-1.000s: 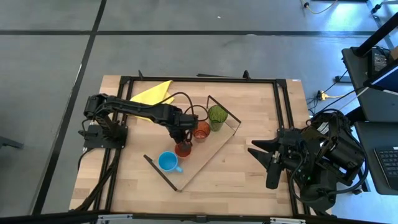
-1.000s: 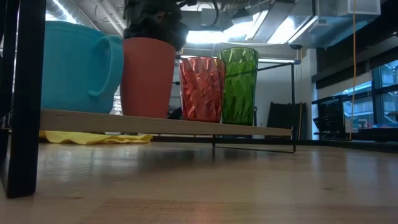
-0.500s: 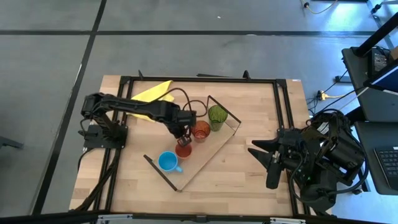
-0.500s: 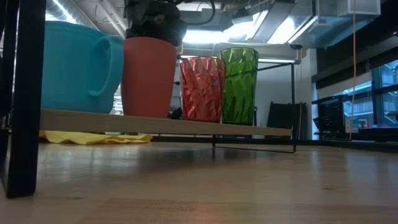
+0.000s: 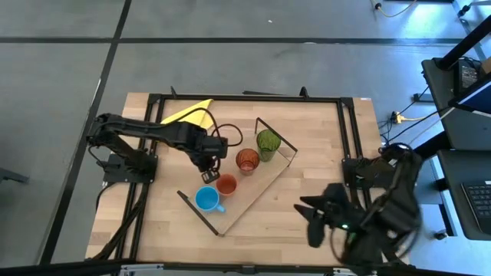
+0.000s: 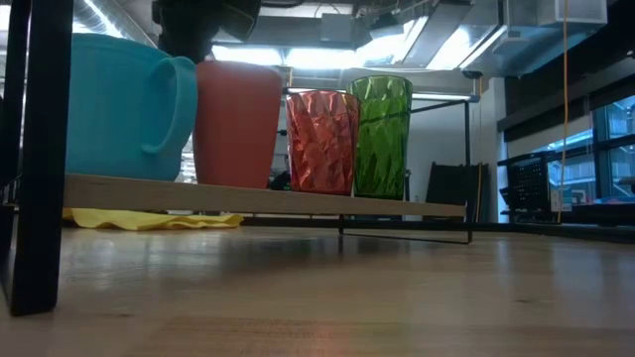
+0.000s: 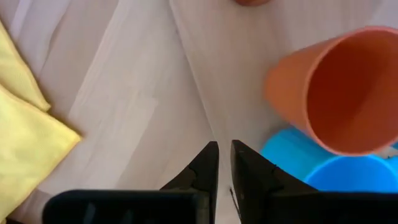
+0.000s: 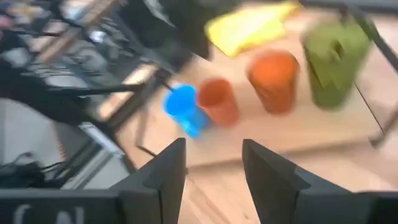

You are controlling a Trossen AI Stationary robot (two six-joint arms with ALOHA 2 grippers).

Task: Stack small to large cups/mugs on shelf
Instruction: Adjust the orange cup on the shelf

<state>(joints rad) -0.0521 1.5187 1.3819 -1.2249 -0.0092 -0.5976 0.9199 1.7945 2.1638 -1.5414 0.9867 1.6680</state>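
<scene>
Four cups lined on shelf (image 5: 257, 180); left hand (image 5: 209, 175) clenched, empty, beside short orange-red cup (image 5: 226, 184); right hand (image 5: 314, 222) released; reach toward cups probably next.

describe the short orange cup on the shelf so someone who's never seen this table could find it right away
Find the long light-wood shelf lying diagonally on the table, with four vessels in a row along it. The short orange cup is second from the blue-mug end, between the light blue mug and the faceted orange-red tumbler. Unlike that tumbler, it is smooth, opaque and shorter, and has no handle.
</scene>
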